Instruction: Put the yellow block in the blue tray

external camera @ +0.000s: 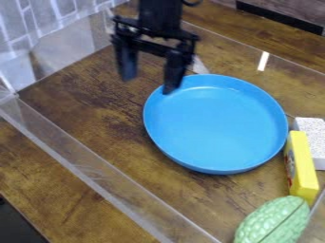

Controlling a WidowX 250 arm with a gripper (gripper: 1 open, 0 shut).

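A dark brown wooden tabletop with visible grain is seen across most of the view. It is enclosed by low clear plastic walls, through which the wood is still seen. Bright glare is reflected from the far wall. A pale tiled surface is seen at the upper left.

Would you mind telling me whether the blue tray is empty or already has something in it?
Empty. The blue tray shows only bare blue inside; the yellow block lies outside its rim on the table.
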